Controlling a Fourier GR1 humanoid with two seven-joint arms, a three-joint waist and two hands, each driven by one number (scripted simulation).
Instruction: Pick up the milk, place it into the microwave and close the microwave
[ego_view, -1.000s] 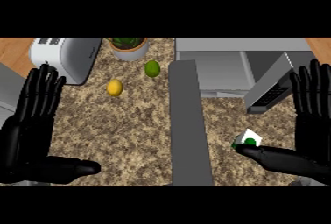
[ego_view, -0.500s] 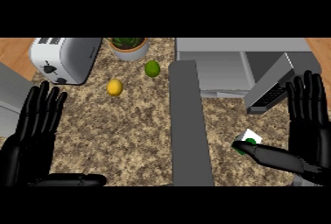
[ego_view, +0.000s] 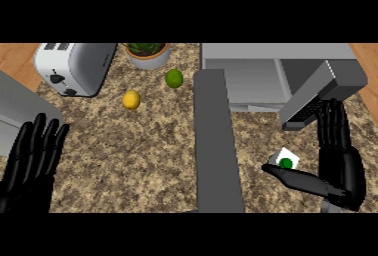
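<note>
Nothing is done yet: the milk (ego_view: 286, 160) stands on the counter (ego_view: 148, 145) near its right edge, ungrasped beside the spread right hand (ego_view: 341, 170), microwave (ego_view: 273, 75) open.

Granite counter (ego_view: 148, 150): toaster (ego_view: 72, 67); plant pot (ego_view: 149, 54); lemon (ego_view: 131, 99); lime (ego_view: 173, 78); microwave (ego_view: 266, 75); milk (ego_view: 286, 160)

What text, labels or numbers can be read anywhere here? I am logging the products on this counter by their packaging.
None can be read.
Milk carton: only a green round mark on its white face, no letters visible.
Toaster: dark knobs on its end, no legible markings.
Microwave: dark panel by its open door, nothing legible.
</note>
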